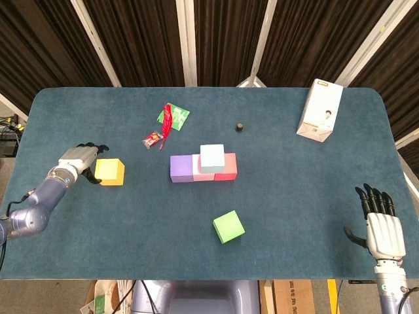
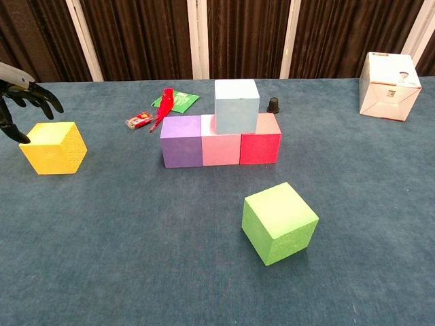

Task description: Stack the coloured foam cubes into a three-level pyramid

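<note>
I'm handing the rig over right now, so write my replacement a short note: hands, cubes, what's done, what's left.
Left hand: open, fingers spread just left of the yellow cube, not gripping it.
Right hand: open, holding nothing, at the near right table edge.
Done: base row of purple cube, pink cube and red cube; light blue cube sits on top over the pink and red ones.
Left: one more cube on the second level over purple and pink, then one on top. Yellow and the green cube lie loose on the table.

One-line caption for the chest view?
Left hand open beside yellow foam cube; light blue foam cube tops three-cube base row.
</note>
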Controlling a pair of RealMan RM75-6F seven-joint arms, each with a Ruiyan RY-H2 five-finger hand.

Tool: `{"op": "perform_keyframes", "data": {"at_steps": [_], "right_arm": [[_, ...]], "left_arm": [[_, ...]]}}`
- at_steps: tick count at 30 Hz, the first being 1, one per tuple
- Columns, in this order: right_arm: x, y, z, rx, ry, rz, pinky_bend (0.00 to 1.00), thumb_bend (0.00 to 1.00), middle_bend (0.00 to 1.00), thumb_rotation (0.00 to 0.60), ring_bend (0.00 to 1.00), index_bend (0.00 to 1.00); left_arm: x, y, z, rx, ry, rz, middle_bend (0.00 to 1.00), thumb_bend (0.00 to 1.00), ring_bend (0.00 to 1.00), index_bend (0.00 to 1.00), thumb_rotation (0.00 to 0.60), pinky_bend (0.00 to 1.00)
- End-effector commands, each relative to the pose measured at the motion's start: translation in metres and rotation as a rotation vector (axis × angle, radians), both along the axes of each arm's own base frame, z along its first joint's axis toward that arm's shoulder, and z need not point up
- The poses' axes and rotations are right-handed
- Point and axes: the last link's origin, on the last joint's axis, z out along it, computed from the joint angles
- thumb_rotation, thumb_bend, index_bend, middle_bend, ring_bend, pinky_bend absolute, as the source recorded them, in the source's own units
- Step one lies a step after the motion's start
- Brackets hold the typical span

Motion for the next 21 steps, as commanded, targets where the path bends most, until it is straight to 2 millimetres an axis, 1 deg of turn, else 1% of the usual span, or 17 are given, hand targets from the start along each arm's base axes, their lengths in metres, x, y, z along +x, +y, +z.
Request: {"op": "perform_keyframes", "data": {"at_steps": [1,6,21], "right_arm": [[0.0,-0.0002,-0.0002,0.0,-0.001,-0.002,0.0,0.25,0.08,0.6,0.0,0.11],[-0.0002,-0.0004,-0.0014,0.005,-0.002,-0.006,0.0,0.25,0.08,0.6,0.0,0.11],[-0.0017,-0.0014,-0.0013,0.002,-0.014,-0.021,0.0,0.25,0.08,0.6,0.0,0.11]], "left_arm": [[-0.0028,0.0002,-0.0025,-0.005,-0.007,0.002,0.14,0.3,0.0,0.15,0.6,0.0],[-0.0035,0.001,-0.0054,-0.006,-0.023,-0.003,0.16,0.33,0.0,0.16,0.6,0.0],[-0.0086,-0.0052,-0.0098,-0.025,-0.026,-0.027,0.15,0.33,0.0,0.15,0.6,0.0]]}}
